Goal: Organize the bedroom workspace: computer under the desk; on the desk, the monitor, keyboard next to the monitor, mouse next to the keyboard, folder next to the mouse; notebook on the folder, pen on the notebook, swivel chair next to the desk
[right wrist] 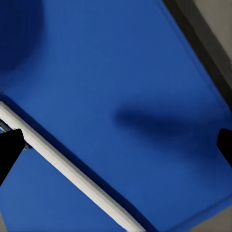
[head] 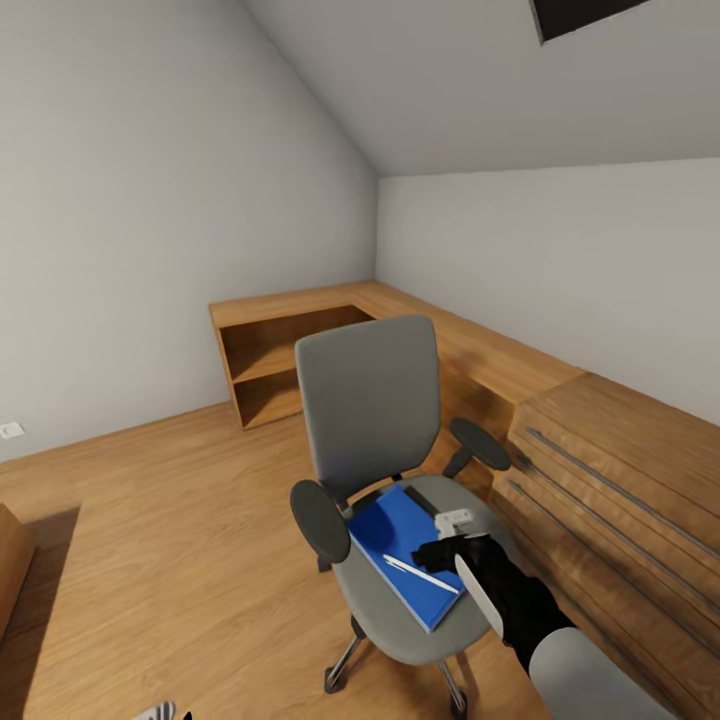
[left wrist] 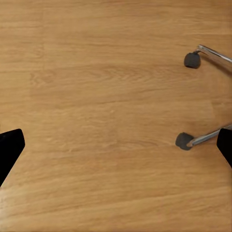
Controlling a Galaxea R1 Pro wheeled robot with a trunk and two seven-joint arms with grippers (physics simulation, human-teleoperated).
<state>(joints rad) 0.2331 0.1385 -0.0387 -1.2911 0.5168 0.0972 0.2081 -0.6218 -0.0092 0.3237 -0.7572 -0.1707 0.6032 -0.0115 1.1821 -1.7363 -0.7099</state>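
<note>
A grey swivel chair (head: 372, 400) stands on the wood floor in front of the wooden desk (head: 490, 355). On its seat lies a flat blue cover (head: 400, 545), folder or notebook I cannot tell, with a dark edge (head: 420, 500) showing at its far side. A white pen (head: 420, 574) lies across the blue cover. My right gripper (head: 445, 548) hovers just above the cover's right part; in the right wrist view it (right wrist: 116, 145) is open over the blue cover (right wrist: 121, 72), the pen (right wrist: 67, 171) beside one finger. My left gripper (left wrist: 116, 147) is open over bare floor.
The L-shaped desk runs along the far and right walls, with an open shelf unit (head: 270, 375) at its left end and drawer fronts (head: 620, 480) at the right. Chair casters (left wrist: 192, 60) (left wrist: 183, 141) sit near my left gripper. A wooden piece (head: 12, 560) stands at the far left.
</note>
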